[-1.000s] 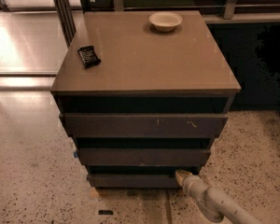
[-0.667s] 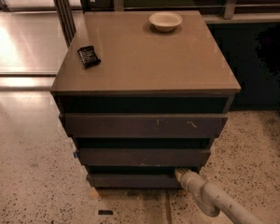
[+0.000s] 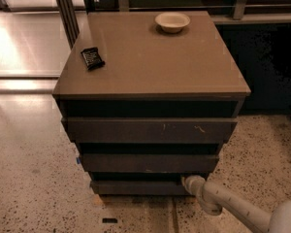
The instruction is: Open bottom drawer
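The cabinet has three dark brown slab drawer fronts. The top front (image 3: 150, 130) is the widest and has pale scratch marks. The middle front (image 3: 148, 162) is plain. The bottom drawer (image 3: 136, 187) is the lowest and narrowest front, close to the floor. My gripper (image 3: 186, 181) is at the end of a pale arm that comes in from the lower right. Its tip is at the right end of the bottom drawer's top edge, in the dark gap under the middle front. The fingers are hidden there.
A white bowl (image 3: 172, 22) and a small black packet (image 3: 92, 58) lie on the cabinet top (image 3: 150, 57). A speckled floor (image 3: 34, 188) surrounds the cabinet. A dark metal post (image 3: 65, 8) stands at the back left, and a dark low wall at the right.
The arm has shifted slightly, its tip staying at the right end of the bottom drawer. The drawers look unmoved.
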You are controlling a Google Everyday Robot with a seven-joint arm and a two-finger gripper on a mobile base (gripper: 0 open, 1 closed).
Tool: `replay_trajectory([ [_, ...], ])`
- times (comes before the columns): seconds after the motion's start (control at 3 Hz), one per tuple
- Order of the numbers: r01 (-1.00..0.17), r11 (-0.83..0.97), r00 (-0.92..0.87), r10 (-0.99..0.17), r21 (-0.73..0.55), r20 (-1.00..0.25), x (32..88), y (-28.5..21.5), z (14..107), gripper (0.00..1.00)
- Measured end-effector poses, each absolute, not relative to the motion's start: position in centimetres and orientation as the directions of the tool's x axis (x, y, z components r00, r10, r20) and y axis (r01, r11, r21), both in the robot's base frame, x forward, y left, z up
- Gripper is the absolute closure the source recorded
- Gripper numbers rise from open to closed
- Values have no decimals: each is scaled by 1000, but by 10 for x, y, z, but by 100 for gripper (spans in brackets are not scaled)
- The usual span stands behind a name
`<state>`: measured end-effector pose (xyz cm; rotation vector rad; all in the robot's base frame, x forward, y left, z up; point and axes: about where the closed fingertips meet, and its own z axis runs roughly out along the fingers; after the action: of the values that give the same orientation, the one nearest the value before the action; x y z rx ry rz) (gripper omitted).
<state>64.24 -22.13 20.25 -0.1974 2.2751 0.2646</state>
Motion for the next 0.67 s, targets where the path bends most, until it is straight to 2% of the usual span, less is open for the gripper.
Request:
replay_trajectory([
  [0.33, -159, 979, -725, -28, 128, -689, 632, -233, 185, 100],
  [0.67, -159, 979, -725, -28, 128, -689, 632, -233, 188, 100],
])
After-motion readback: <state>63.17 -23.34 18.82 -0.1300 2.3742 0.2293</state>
